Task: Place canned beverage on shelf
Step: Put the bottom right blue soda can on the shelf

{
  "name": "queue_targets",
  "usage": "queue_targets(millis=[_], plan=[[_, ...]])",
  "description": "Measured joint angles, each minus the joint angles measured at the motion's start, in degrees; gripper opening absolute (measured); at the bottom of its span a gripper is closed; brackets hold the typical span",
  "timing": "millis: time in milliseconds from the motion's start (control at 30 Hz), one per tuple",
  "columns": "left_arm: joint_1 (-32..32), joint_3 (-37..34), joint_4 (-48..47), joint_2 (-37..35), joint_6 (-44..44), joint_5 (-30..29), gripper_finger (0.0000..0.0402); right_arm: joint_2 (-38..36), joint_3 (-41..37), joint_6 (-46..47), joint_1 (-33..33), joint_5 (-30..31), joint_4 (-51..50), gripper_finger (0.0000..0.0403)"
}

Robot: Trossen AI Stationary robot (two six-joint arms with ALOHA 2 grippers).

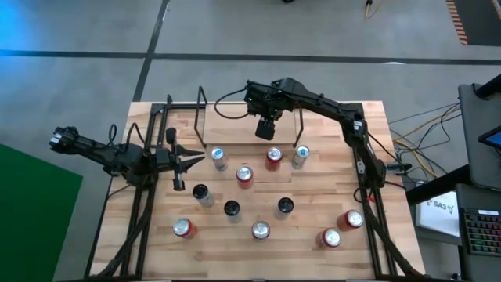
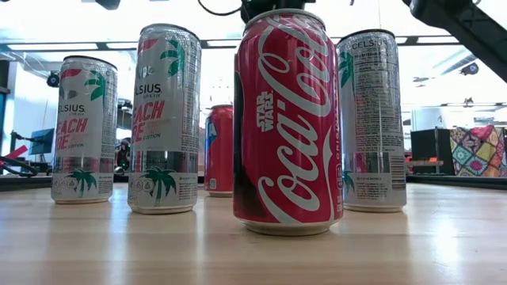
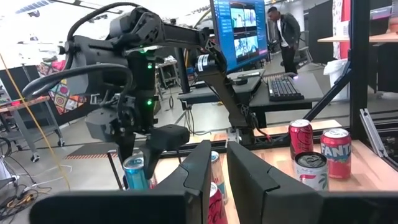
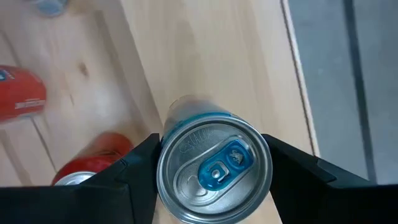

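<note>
Right gripper (image 4: 214,168) pinching round silver can w/ blue tab (image 4: 214,169), left gripper (image 3: 214,180) pressed together.

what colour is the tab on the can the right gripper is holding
Blue, on a silver lid: the can sits between the right gripper fingers. Right wrist view shows it best.

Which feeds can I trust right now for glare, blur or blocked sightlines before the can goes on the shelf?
Low view: bright backlight washes out the room, and the red cola can blocks the middle. Right wrist view: the held can is sharp between the right gripper fingers, while the red cans behind it are blurred. High view: even light, with the shelf partly blocked by the right arm.
</note>
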Motion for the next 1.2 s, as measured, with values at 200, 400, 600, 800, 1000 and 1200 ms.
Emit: queue_targets(millis=[200,400,600,800,1000,1200], plan=[[0.0,0.0,-0.4,0.0,0.0,0.0,0.0037,1.0,0.0,-2.7,-0.3,-2.2,0.1,0.0227],[0.0,0.0,-0.3,0.0,0.0,0.0,0.0037,1.2,0.0,-4.2,-0.4,-4.1,3.3,0.0227],[0.0,0.0,0.5,0.2,0.0,0.0,0.0037,1.2,0.0,-3.6,-0.4,-4.8,9.6,0.0227],[0.0,0.0,0.5,0.4,0.0,0.0,0.0037,1.2,0.0,-2.7,-0.4,-5.0,9.1,0.0227],[0.0,0.0,0.5,0.4,0.0,0.0,0.0037,1.2,0.0,-2.3,-0.4,-4.9,5.5,0.0227],[0.0,0.0,0.5,0.4,0.0,0.0,0.0037,1.2,0.0,-2.3,-0.4,-4.9,5.2,0.0227]])
